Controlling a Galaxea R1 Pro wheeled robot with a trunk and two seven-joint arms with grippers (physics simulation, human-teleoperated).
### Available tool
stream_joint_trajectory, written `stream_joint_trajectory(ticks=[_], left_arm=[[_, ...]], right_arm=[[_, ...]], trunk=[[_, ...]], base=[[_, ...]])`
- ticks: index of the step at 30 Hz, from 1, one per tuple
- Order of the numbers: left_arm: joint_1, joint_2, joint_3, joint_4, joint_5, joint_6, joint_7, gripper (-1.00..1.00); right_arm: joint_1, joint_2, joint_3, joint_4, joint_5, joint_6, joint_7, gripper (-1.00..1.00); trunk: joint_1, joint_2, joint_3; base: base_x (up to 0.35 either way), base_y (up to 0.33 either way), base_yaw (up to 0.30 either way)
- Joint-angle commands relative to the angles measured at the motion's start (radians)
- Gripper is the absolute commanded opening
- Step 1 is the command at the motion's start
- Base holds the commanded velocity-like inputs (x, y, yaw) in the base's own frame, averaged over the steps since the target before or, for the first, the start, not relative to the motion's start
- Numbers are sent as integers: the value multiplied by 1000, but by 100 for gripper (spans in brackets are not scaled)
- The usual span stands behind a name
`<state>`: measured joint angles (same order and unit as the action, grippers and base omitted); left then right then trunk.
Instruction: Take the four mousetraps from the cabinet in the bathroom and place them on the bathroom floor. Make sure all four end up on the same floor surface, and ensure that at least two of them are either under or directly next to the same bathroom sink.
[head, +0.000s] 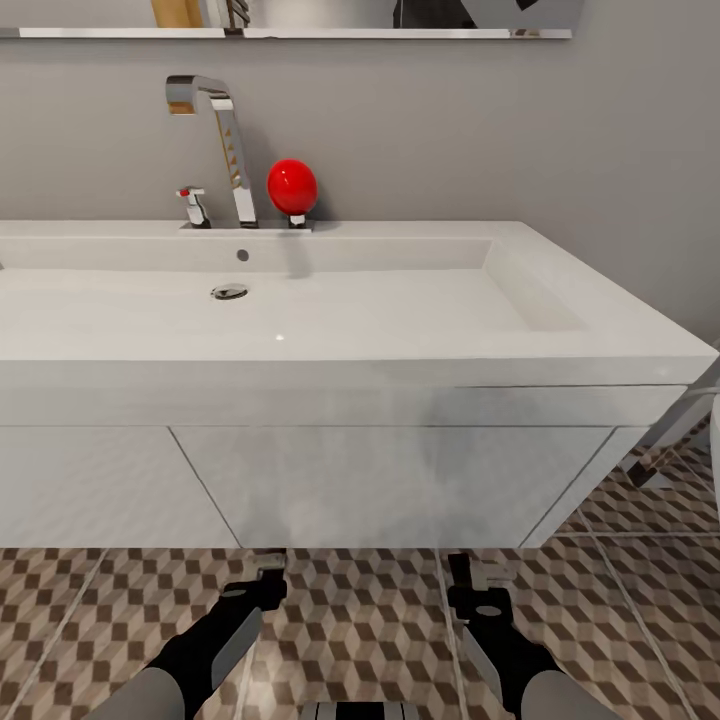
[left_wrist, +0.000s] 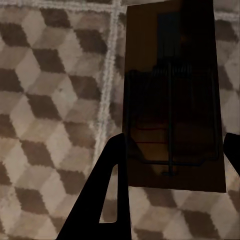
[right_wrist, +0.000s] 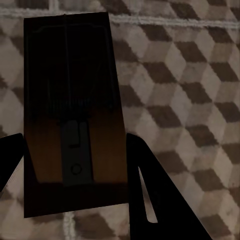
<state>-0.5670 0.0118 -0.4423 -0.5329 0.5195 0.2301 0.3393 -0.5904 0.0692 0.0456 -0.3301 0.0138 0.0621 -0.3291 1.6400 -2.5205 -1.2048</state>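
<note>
Left gripper (left_wrist: 172, 160), seen from its wrist, pinched a mousetrap (left_wrist: 172, 95) between its dark fingers (left_wrist: 107, 190); the brown board stood on end, its wire frame facing the camera, above the floor (left_wrist: 50, 100) of cube-pattern tiles crossed by a pale grout line. Right gripper (right_wrist: 75, 165), in its own wrist view, likewise clamped a second trap (right_wrist: 72, 100) between its fingers (right_wrist: 155, 195), the board dark toward its far end, a small metal plate showing near the held end, the same tiled floor (right_wrist: 190, 90) behind it.

In the head view, the left gripper (head: 268, 572) and right gripper (head: 478, 582) were held low and near, side by side but apart, over the floor (head: 370, 620) just in front of the sink unit (head: 400, 480). The traps themselves were too small and foreshortened to make out from the head camera.

Beyond the grippers, the white unit hung on the wall, its door seam visible at left. On it sat the sink (head: 350, 310), a wide shallow white basin with a drain (head: 229, 292) left of centre. At its far edge stood a tall chrome tap (head: 225, 140), a small handle (head: 193, 206) to its left and a red ball (head: 292, 187) to its right. A grey wall (head: 500, 130) and a mirror's lower edge (head: 290, 33) lay behind.
</note>
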Motion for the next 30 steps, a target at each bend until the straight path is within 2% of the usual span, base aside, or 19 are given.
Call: stream_joint_trajectory(ticks=[1,23,25,30], left_arm=[[-1,2,-8,-2,7,2,9,-100],[-1,11,-8,14,18,2,3,-100],[-1,12,-9,21,19,5,0,-100],[-1,23,-10,37,20,8,-9,-100]], right_arm=[[0,0,5,-1,-2,5,-7,-100],[0,-2,7,3,-4,-13,-6,-100],[0,-2,7,8,-5,-16,2,-100],[-2,-3,5,14,-6,-19,79,-100]], trunk=[[0,0,-1],[0,0,-1],[0,0,-1],[0,0,-1]], base=[[131,0,0],[18,0,0],[0,0,0],[0,0,0]])
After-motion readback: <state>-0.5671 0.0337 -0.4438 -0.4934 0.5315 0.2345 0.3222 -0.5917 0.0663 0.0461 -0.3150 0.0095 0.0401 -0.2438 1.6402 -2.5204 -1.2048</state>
